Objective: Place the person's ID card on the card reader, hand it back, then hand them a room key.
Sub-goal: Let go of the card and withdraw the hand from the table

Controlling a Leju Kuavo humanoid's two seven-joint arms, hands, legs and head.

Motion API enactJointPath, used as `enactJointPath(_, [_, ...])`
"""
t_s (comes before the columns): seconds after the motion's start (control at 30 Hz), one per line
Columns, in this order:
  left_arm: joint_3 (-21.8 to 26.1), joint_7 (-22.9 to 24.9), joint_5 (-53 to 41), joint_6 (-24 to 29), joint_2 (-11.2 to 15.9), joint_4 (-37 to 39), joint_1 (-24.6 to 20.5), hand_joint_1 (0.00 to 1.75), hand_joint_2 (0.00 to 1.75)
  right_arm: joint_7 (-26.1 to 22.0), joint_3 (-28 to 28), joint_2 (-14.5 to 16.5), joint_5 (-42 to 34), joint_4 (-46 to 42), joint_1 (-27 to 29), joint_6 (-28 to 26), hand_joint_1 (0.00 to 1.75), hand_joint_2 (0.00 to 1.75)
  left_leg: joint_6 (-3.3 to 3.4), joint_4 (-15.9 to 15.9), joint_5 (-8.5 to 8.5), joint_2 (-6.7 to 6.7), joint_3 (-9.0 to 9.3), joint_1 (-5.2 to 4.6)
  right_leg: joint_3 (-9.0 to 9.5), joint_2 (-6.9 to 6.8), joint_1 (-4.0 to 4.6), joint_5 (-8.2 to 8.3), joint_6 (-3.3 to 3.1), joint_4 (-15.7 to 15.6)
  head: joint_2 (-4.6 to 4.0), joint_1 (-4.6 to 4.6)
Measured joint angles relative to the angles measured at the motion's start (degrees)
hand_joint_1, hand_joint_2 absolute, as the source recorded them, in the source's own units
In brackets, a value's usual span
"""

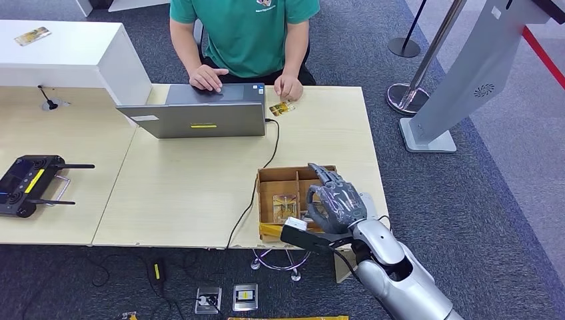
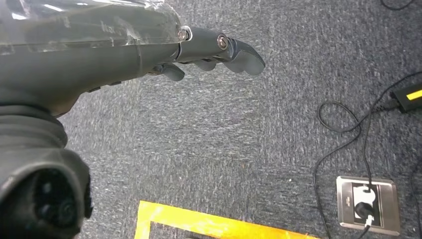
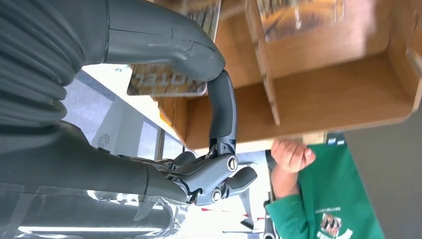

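My right hand (image 1: pixel 336 202) hovers over the right side of an open wooden box (image 1: pixel 266 200) with compartments, near the table's front edge. In the right wrist view its thumb (image 3: pixel 164 45) and a dark finger (image 3: pixel 221 109) pinch a room key card (image 3: pixel 166 83) printed "HOTEL", just above the box wall (image 3: pixel 338 99). Another card (image 1: pixel 286 205) lies in the left compartment. A small yellowish card (image 1: pixel 282 108) rests on the far side of the table, beside the hand (image 1: pixel 288 87) of a person in a green shirt. My left hand (image 2: pixel 209 50) hangs over the carpet, holding nothing.
A grey laptop (image 1: pixel 200 117) stands open in front of the person, its black cable (image 1: pixel 256 193) running past the box's left side. A black remote controller (image 1: pixel 30 183) lies on the left table. A grey kiosk (image 1: pixel 460 80) and stanchion posts (image 1: pixel 406 97) stand to the right.
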Motion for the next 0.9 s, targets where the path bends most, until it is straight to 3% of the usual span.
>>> enactJointPath(0.1, [-0.17, -0.51, 0.20, 0.24, -0.07, 0.00, 0.00, 0.00, 0.00, -0.95, -1.09, 0.00, 0.60, -0.10, -0.80, -0.27, 1.06, 1.75, 0.00, 0.00, 0.00, 0.00, 0.01, 0.00, 0.00, 0.00, 0.00, 0.00, 0.00, 0.00, 0.00, 0.01])
enactJointPath(0.13, [-0.20, -0.65, 0.34, 0.34, -0.07, 0.00, 0.00, 0.00, 0.00, -1.33, -1.50, -0.01, 0.93, -0.15, -1.14, -0.24, 0.71, 1.75, 0.00, 0.00, 0.00, 0.00, 0.01, 0.00, 0.00, 0.01, 0.00, 0.00, 0.00, 0.01, 0.00, 0.00])
enactJointPath(0.23, [-0.27, -0.82, 0.58, 0.46, -0.08, 0.00, 0.00, 0.00, 0.00, -2.00, -2.59, -0.01, 1.54, -0.19, -2.06, 0.12, 0.07, 1.75, 0.00, 0.00, 0.00, 0.00, 0.01, 0.00, 0.00, 0.00, 0.00, 0.00, 0.00, 0.00, 0.00, 0.00])
enactJointPath(0.27, [-0.33, -0.82, 0.56, 0.46, -0.09, 0.00, 0.01, 0.00, 0.00, -2.11, -2.78, -0.01, 1.58, -0.18, -2.13, 0.11, 0.00, 1.75, 0.00, 0.00, 0.00, 0.00, 0.01, 0.00, 0.00, 0.00, 0.00, 0.00, 0.00, 0.00, 0.00, 0.00])
enactJointPath(0.57, [-0.83, -0.82, 0.29, 0.36, 0.07, 0.00, 0.01, 0.00, 0.00, -2.67, -3.58, 0.07, -0.64, -0.17, -0.80, -0.48, 0.00, 1.75, 0.00, 0.00, 0.00, 0.00, 0.01, 0.00, 0.00, 0.00, 0.00, 0.00, 0.00, 0.01, 0.00, -0.01])
enactJointPath(0.9, [-0.93, -1.00, 0.64, 0.19, 0.46, 0.02, 0.03, 0.00, 0.00, -1.82, -4.14, -1.42, -4.54, -1.58, 0.33, 3.82, 0.00, 1.75, 0.00, 0.01, 0.00, 0.00, 0.04, 0.00, 0.01, 0.00, 0.00, 0.00, 0.00, 0.00, 0.00, -0.01])
